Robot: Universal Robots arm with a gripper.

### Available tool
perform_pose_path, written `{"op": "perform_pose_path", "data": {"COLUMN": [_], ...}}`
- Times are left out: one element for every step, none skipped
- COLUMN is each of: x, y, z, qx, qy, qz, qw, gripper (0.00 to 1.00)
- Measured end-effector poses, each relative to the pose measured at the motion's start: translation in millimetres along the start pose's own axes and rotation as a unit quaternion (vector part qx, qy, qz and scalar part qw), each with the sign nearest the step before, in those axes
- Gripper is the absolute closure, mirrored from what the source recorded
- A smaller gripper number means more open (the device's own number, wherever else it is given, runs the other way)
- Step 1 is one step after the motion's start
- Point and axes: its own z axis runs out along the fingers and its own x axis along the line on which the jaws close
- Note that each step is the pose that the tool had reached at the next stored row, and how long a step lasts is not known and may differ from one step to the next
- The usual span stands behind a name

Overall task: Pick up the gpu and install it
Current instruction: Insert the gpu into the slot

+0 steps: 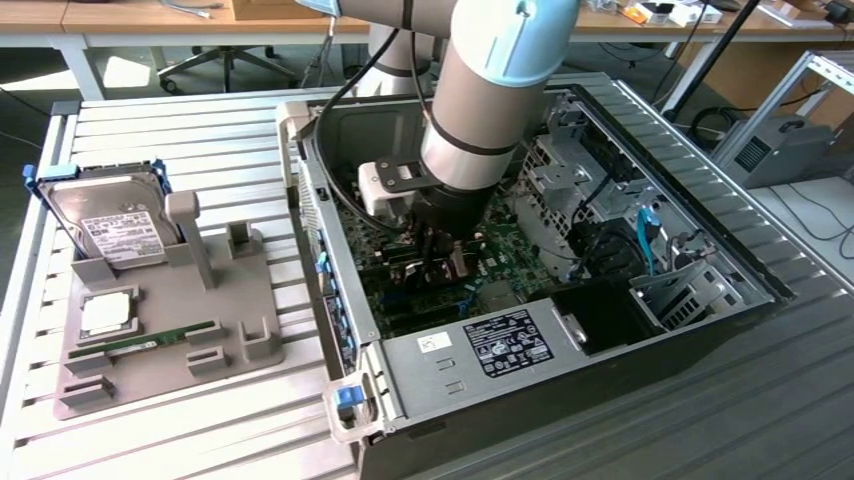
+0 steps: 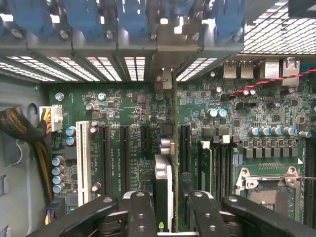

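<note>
The gpu (image 2: 163,180) stands edge-on in a motherboard slot, a thin dark card. Its silver bracket end (image 2: 164,79) sits against the case's rear slot openings. My gripper (image 2: 170,195) straddles the card's near end, one black finger (image 2: 141,212) close against one face and the other finger (image 2: 204,213) a small gap away from the opposite face. The jaws stand open around the card. In the exterior view my gripper (image 1: 442,262) reaches straight down into the open computer case (image 1: 441,352), low over the green motherboard (image 1: 514,245).
A grey fixture (image 1: 234,320) on the exterior view's left carries a hard drive (image 1: 114,225), a CPU (image 1: 107,313) and a green RAM stick (image 1: 140,343). Near the card are a white slot (image 2: 83,163), a cable bundle (image 2: 19,131) and the CPU socket (image 2: 269,192).
</note>
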Motion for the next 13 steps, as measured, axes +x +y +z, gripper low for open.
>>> {"op": "perform_pose_path", "data": {"x": [0.0, 0.0, -0.1, -0.3, -0.5, -0.8, -0.9, -1.2, -1.4, -1.6, -1.7, -1.9, -2.2], "y": [0.0, 0.0, 0.1, 0.2, 0.2, 0.3, 0.4, 0.5, 0.6, 0.7, 0.7, 0.8, 0.9], "z": [0.0, -0.6, -2.4, -5.0, -7.7, -11.2, -14.0, -17.5, -20.5, -23.3, -25.7, -28.6, -31.9], "qx": [0.0000, -0.0001, -0.0001, 0.0000, 0.0000, 0.0000, 0.0000, 0.0000, 0.0000, 0.0000, 0.0000, 0.0000, 0.0000], "qy": [0.0000, 0.0002, 0.0002, 0.0001, 0.0001, 0.0001, 0.0001, 0.0000, 0.0001, 0.0002, 0.0001, 0.0001, 0.0002], "qz": [0.000, 0.000, 0.000, 0.000, 0.000, 0.000, 0.000, 0.000, 0.000, 0.000, 0.000, 0.000, 0.000], "qw": [1.0000, 1.0000, 1.0000, 1.0000, 1.0000, 1.0000, 1.0000, 1.0000, 1.0000, 1.0000, 1.0000, 1.0000, 1.0000], "gripper": [0.67, 0.67, 0.67, 0.67, 0.67, 0.67, 0.67, 0.67, 0.67, 0.67, 0.67, 0.67, 0.67]}}
